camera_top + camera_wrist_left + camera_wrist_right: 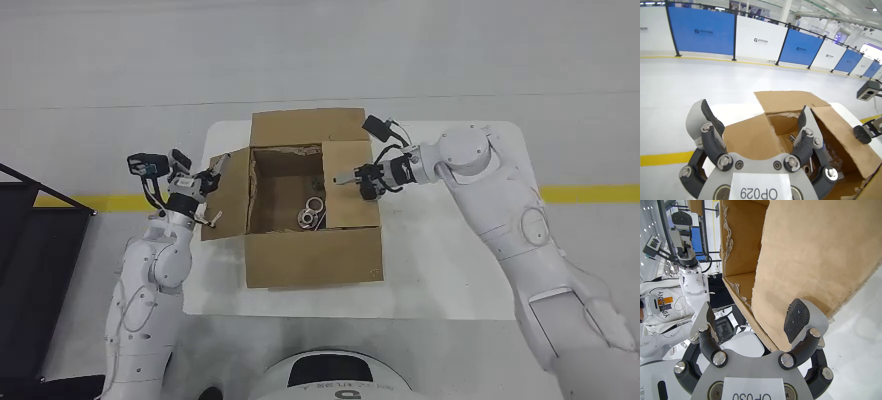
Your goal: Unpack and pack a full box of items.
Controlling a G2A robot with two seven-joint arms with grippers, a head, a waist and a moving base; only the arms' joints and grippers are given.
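Left gripper (210,192) spread wide beside box (310,258) — metal rings (312,212) inside.

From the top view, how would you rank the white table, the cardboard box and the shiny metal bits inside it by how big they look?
1. White table, largest, showing on both sides of the box.
2. Cardboard box, flaps open.
3. Metal parts inside it, by far the smallest.

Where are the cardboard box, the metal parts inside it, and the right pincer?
cardboard box (315,258): top view, near flap.
metal parts (312,213): top view, middle of the cluster.
right pincer (753,309): right wrist view, midway between fingertips.
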